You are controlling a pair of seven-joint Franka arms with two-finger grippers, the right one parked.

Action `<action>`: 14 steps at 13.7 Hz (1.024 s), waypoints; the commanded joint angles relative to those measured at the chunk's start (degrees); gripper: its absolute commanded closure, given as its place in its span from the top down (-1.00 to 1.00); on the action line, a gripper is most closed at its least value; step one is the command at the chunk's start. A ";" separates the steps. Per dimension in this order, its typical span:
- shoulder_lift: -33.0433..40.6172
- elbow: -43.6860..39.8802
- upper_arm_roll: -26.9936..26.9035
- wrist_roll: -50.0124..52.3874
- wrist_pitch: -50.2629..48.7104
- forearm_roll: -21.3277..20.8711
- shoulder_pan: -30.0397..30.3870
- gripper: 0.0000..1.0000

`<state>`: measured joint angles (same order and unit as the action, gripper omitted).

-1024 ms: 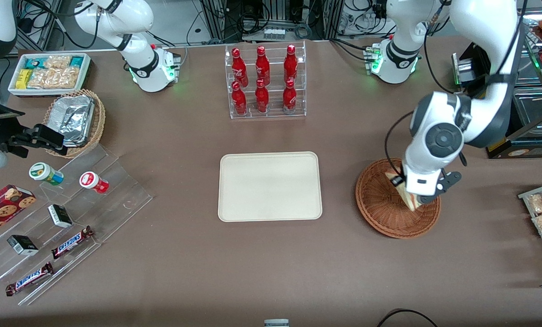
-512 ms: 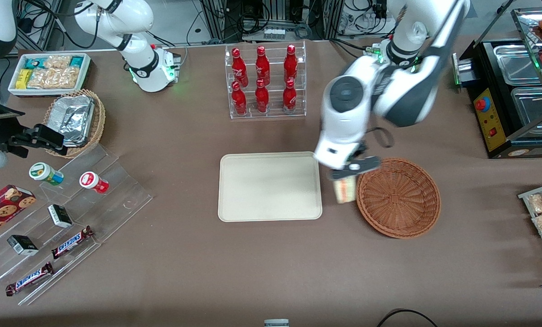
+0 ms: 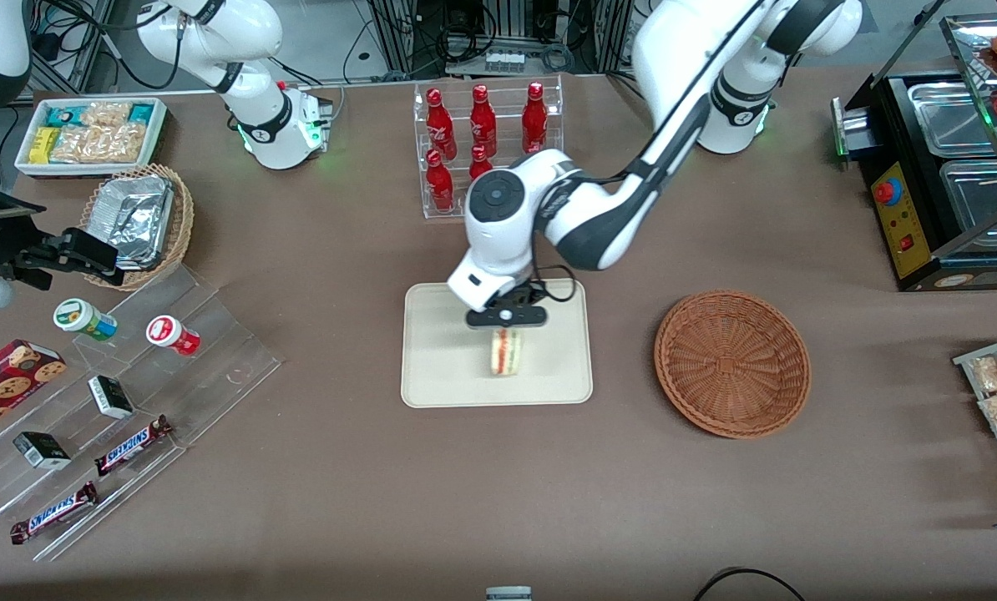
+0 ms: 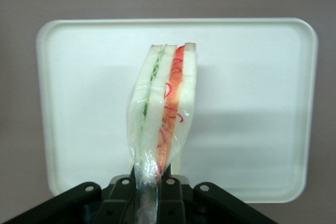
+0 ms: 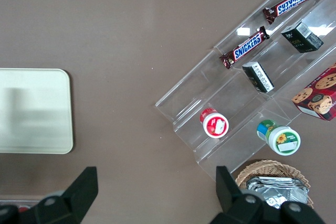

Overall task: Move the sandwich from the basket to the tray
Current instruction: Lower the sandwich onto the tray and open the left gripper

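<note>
Our hand [image 3: 506,327] pinches the wrapped sandwich [image 3: 505,352] by one end above the tray [image 3: 440,367]; we see the basket [image 3: 732,364] well apart, empty.

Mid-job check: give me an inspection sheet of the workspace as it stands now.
Surface: brown table, nothing spilled.
Job's things: sandwich held above the tray, wrapped in clear film; basket holds nothing.
Clutter: red bottles in a clear rack; snack bars on acrylic steps; foil trays in a lighter basket.
Grippers: gripper over the tray, shut on the sandwich.
Cables: black cable at the table's near edge.
Surroundings: metal food counter.
</note>
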<state>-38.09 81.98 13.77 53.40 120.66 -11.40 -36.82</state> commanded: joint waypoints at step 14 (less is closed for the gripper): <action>-6.83 -7.71 -1.03 9.00 -0.42 -2.31 -1.59 1.00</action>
<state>-46.29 75.93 13.21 61.20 121.37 -12.41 -38.29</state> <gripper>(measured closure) 0.599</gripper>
